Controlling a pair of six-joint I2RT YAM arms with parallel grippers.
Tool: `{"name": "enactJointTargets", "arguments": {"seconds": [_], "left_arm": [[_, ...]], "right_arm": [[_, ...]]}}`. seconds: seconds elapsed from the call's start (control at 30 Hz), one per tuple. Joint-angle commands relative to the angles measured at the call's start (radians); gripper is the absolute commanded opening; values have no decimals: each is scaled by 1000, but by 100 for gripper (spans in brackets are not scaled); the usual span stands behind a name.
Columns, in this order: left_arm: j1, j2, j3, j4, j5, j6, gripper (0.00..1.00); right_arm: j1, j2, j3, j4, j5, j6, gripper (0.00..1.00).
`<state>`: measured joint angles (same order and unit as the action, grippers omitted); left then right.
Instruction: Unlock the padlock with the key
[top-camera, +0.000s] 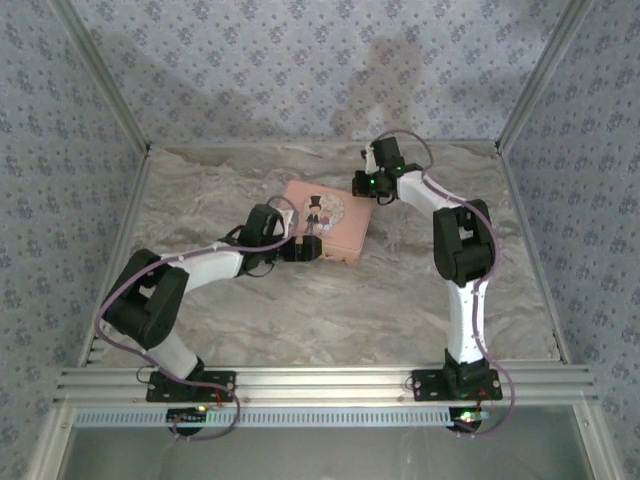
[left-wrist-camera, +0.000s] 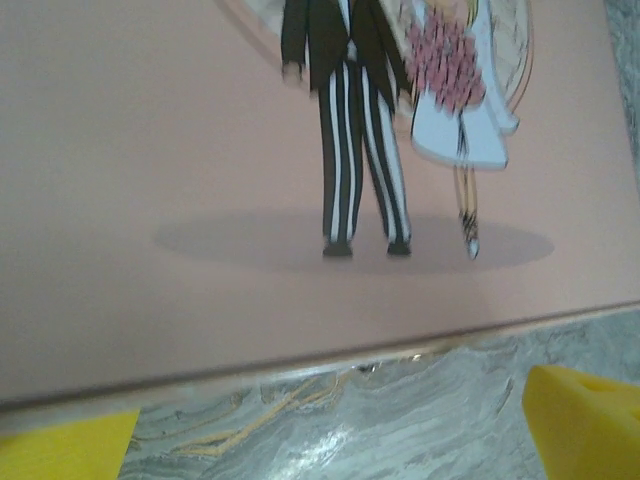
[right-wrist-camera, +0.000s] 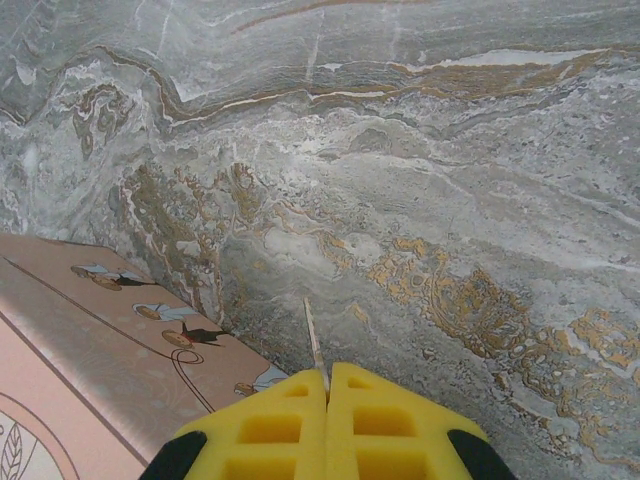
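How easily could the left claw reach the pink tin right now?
Probably easily. The left claw is open, and the pink tin has its near edge just ahead of the fingers, with only table surface between them. Nothing seems to block the way.

Pink tin lid (left-wrist-camera: 150, 200) across far part, cartoon couple (left-wrist-camera: 390, 120) printed toward far right. Marbled table (left-wrist-camera: 340, 430) strip along near edge. Yellow fingertips (left-wrist-camera: 585, 425) of left gripper (left-wrist-camera: 330, 445) at near-left and near-right corners, well apart.
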<state>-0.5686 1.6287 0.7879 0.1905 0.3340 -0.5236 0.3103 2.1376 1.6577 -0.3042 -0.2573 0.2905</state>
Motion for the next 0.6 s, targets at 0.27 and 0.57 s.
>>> {"name": "enactJointTargets", "arguments": {"seconds": [0.27, 0.57], "left_arm": [[-41, 12, -216, 479, -22, 48, 98], [-40, 129, -139, 530, 94, 85, 92]], "right_arm": [[33, -35, -50, -16, 18, -35, 0], [48, -44, -69, -9, 30, -39, 0]]}}
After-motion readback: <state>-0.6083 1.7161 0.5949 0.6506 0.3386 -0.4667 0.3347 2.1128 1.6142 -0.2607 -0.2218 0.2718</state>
